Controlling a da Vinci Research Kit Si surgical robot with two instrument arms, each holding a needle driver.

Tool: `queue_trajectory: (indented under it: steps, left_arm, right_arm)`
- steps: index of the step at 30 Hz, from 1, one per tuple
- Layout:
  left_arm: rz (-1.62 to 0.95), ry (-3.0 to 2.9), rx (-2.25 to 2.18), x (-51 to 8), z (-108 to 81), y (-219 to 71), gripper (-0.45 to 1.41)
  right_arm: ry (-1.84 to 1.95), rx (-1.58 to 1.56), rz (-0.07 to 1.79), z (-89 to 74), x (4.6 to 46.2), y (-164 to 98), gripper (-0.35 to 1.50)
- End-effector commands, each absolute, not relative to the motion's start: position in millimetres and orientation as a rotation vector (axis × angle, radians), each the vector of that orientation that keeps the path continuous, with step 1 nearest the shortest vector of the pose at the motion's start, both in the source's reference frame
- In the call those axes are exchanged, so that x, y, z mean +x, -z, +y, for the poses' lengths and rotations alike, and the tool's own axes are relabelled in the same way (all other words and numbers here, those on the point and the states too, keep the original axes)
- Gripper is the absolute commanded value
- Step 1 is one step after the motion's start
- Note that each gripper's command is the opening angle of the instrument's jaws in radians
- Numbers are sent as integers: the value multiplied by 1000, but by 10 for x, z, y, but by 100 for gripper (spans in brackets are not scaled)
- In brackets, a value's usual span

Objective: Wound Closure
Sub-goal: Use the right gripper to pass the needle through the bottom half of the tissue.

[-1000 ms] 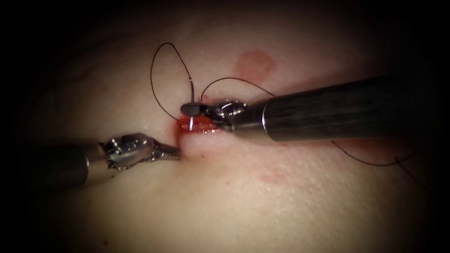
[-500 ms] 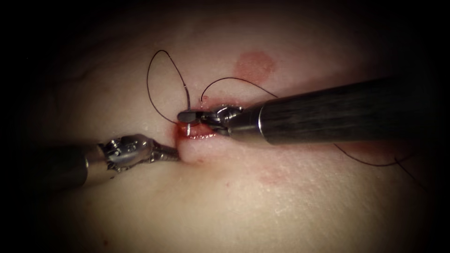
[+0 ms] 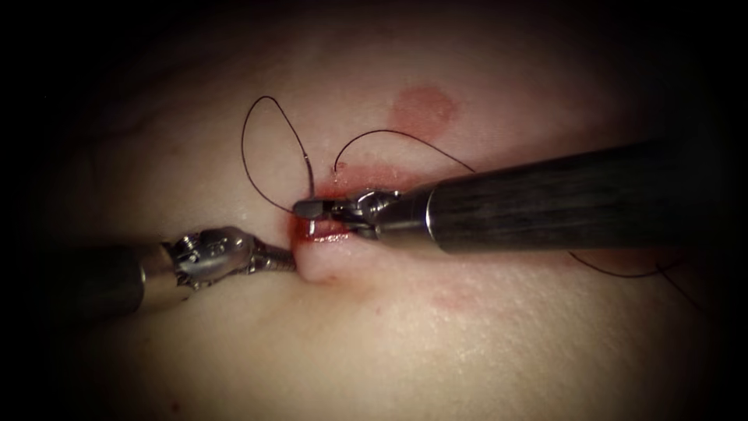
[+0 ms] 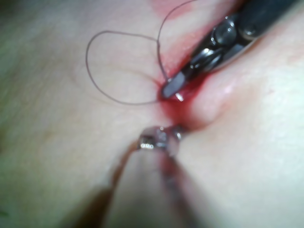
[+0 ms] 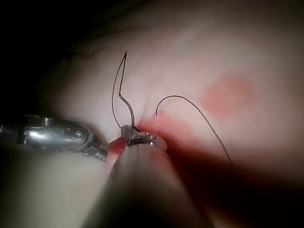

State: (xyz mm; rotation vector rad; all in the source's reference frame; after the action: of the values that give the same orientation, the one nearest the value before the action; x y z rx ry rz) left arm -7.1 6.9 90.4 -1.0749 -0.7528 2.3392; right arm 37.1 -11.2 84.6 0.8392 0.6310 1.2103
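The right tool (image 3: 312, 207) has its jaws closed on the needle (image 3: 312, 228), gripping it well away from the thread end; the tip points down into the open cut (image 3: 327, 231), and whether it has entered the tissue (image 3: 436, 343) is unclear. The left tool (image 3: 287, 260) has its jaws closed on the tissue edge at the cut's left end, raising a small fold. Thread (image 3: 261, 156) loops above the cut, and another strand arcs toward the right. Red fluid (image 3: 366, 173) stains the cut's edges.
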Motion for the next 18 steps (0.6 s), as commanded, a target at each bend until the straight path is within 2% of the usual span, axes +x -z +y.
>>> queue_trajectory:
  steps: [1, 18]
  left_arm:
    - [-756, -2338, -1076, -77, 66, -911, -30]
    - [-753, -2339, -1075, -76, 66, -911, -31]
  right_arm:
    - [-1207, 842, 629, -118, 374, -852, -35]
    - [-1214, 886, 579, -140, 376, -845, -35]
